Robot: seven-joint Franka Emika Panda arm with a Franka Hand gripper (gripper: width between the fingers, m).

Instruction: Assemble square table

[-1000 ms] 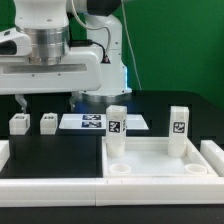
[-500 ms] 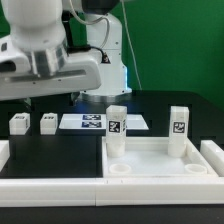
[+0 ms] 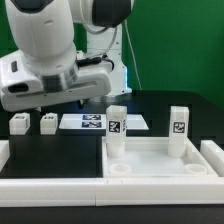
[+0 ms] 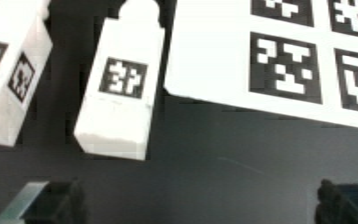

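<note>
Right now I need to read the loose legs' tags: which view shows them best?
The wrist view: one loose leg lies close, its tag large; the second loose leg is cut by the frame edge. The exterior view shows both small and far off, beside the marker board.

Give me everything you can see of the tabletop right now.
The tabletop is a white, plastic-looking square tray with a raised rim, lying flat on the black table toward the exterior view's right. A first leg and a second leg, white and tagged, stand upright at its far corners; round sockets at the near corners look empty.
</note>
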